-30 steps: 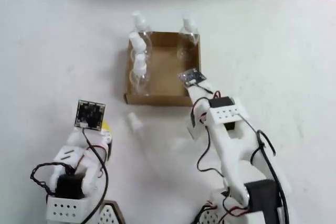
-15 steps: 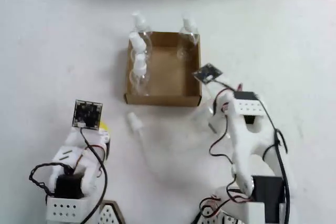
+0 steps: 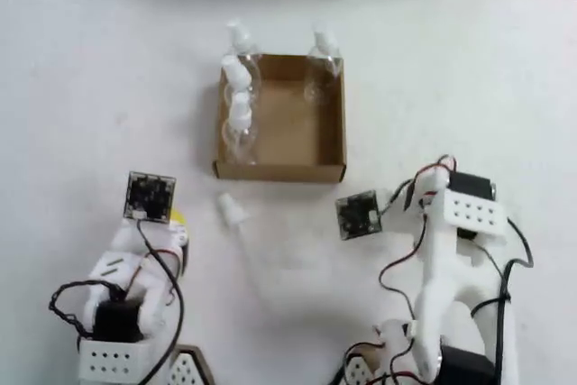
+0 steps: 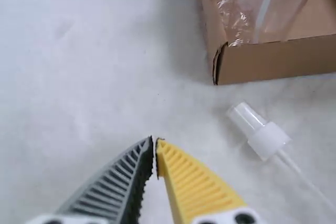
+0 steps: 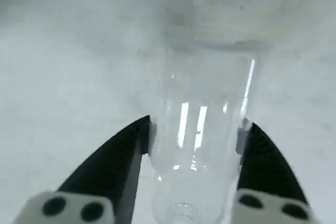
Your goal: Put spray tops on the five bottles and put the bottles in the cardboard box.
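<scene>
Right arm back from the box with the last bottle

The right end effector (image 5: pixel 195 127) is clamped on a clear bottle (image 5: pixel 199 145), black fingers on either side of it. Over the last second the right arm (image 3: pixel 451 250) pulled away from the lower right corner of the cardboard box (image 3: pixel 279 164) to the lower right of the high view. The left end effector (image 4: pixel 155 142) is pinched closed and empty, low at lower left. The spray top (image 3: pixel 232 209) lies loose just below the box's lower left corner. Four capped bottles (image 3: pixel 239 110) stand in the box, three along the left wall and one at upper right. Probably the fifth bottle is coming out for capping. The worktop (image 3: pixel 90 87) is plain white. Grey shapes line the top edge.
</scene>
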{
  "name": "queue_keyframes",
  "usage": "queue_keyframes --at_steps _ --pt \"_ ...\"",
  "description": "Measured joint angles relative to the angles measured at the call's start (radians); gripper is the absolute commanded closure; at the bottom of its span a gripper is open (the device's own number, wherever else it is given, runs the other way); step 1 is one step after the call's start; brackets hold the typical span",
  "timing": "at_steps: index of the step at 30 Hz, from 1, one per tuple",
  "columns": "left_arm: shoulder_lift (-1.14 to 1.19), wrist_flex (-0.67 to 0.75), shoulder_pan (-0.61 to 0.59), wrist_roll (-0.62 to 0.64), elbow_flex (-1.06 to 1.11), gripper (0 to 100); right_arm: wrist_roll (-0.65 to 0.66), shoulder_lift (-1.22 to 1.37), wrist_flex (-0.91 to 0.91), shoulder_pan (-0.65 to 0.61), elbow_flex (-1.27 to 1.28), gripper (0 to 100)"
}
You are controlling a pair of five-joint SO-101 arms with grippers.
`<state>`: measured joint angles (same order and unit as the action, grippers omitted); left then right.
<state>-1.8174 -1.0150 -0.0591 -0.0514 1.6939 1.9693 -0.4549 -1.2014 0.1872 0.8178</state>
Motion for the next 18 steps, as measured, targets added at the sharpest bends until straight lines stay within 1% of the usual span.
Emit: queue_keyframes --at_steps 6,11,14,18 --pt "0.000 0.000 0.000 0.000 0.000 98 0.011 0.043 0.133 0.000 0.060 70.4" --pt "0.000 0.000 0.000 0.000 0.000 98 0.003 0.058 0.157 0.017 0.055 70.7" --pt "0.000 0.000 0.000 0.000 0.000 98 -0.100 0.058 0.157 0.015 0.006 70.7" --pt "0.000 0.000 0.000 0.000 0.000 98 -0.308 0.058 0.118 0.017 -0.110 70.8"
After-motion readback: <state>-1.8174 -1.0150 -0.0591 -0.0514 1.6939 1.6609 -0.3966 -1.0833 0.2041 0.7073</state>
